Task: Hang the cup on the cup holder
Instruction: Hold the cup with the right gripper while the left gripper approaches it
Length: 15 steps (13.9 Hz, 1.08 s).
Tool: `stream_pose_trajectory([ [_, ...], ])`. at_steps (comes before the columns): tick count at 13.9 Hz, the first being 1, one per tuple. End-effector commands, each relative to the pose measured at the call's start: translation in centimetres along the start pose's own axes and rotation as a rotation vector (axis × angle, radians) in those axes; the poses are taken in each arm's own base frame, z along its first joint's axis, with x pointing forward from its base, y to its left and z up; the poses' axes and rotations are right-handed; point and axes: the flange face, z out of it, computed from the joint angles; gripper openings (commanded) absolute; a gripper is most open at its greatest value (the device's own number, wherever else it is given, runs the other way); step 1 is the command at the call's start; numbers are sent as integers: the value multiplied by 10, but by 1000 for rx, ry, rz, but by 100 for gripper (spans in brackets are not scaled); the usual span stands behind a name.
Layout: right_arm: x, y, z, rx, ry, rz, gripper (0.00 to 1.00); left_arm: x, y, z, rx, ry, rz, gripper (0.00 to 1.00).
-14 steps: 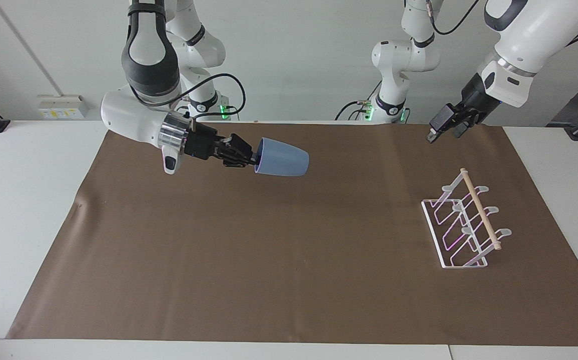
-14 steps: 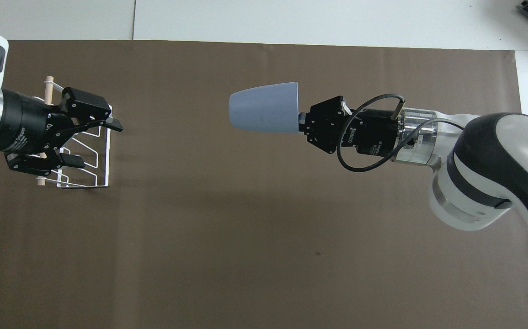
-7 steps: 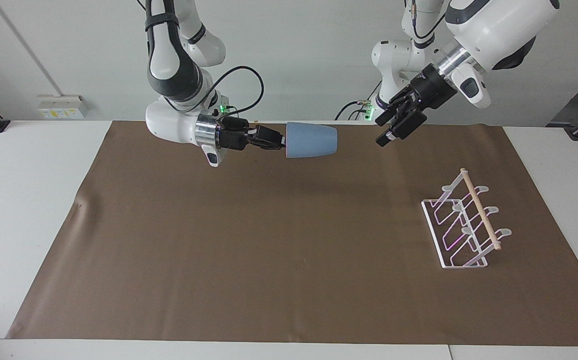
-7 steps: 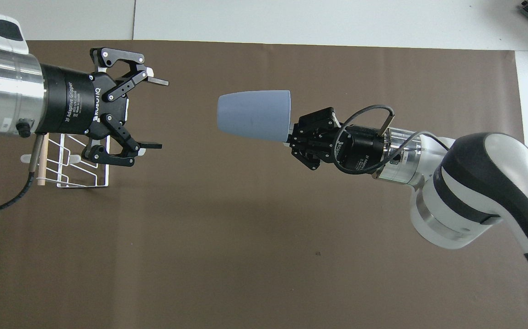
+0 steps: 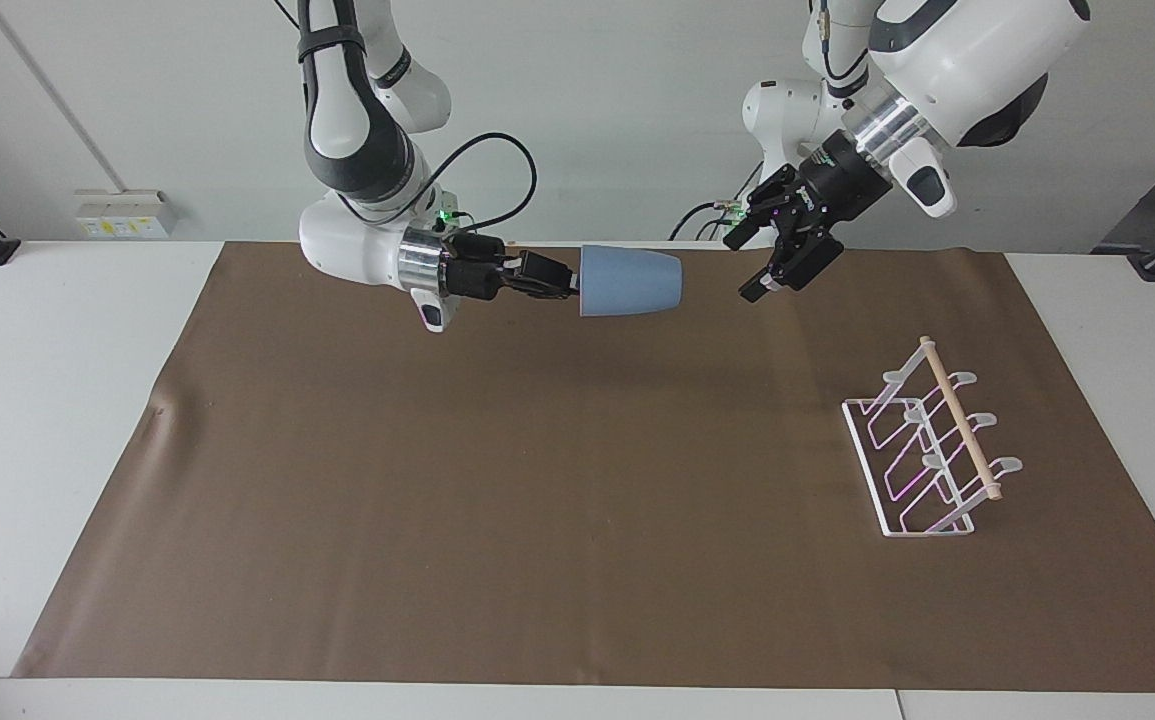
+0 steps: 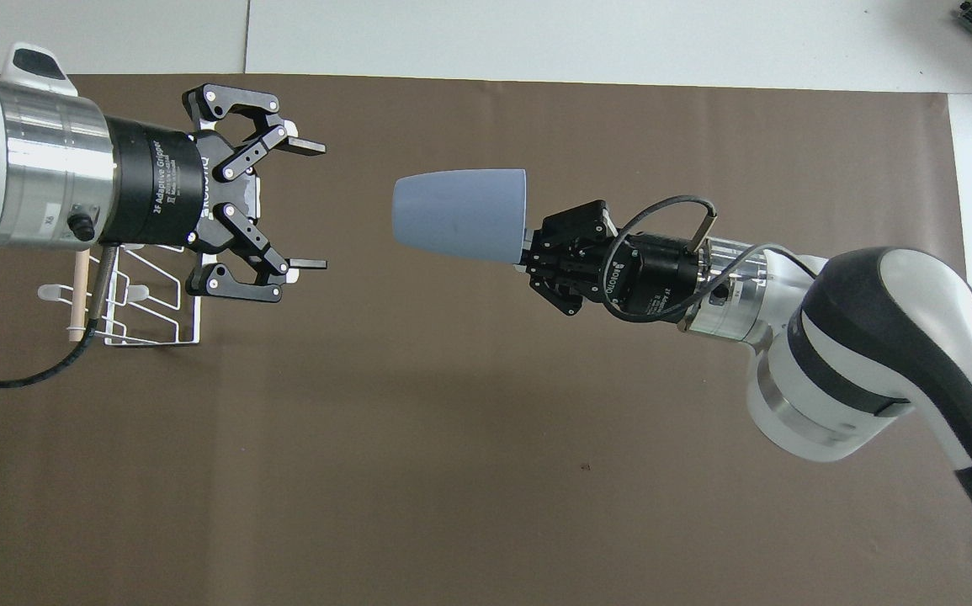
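Note:
The light-blue cup [image 5: 632, 281] [image 6: 460, 215] hangs in the air on its side over the brown mat, its narrow base pointing toward the left gripper. My right gripper [image 5: 569, 283] [image 6: 528, 252] is shut on the cup's rim. My left gripper [image 5: 742, 267] [image 6: 317, 206] is open and empty, up in the air, facing the cup's base with a gap between them. The white wire cup holder [image 5: 927, 450] with its wooden dowel stands on the mat at the left arm's end; in the overhead view the cup holder [image 6: 149, 311] is partly covered by the left gripper.
A brown mat [image 5: 537, 500] covers most of the white table [image 5: 37, 400]. A small dark speck [image 6: 584, 465] lies on the mat. A wall socket box [image 5: 122, 212] sits near the right arm's base.
My right gripper has carried the cup slightly toward the left arm's end. My left gripper has swung from over the cup holder toward the cup, fingers open.

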Motion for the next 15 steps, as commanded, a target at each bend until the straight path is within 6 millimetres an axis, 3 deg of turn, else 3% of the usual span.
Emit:
stream_pose_trajectory([
  [1,-7,0,-3,21,19,19,0,-1,10,8,6,-41,-63,100],
  [6,-6,0,-3,15,18,15,0,-14,3,18,25,-65,-102,100],
  [11,-6,0,-4,11,21,13,0,-44,-18,40,61,-69,-81,100],
  [15,-6,-1,-4,11,21,11,0,-50,-21,45,37,-76,-80,100],
])
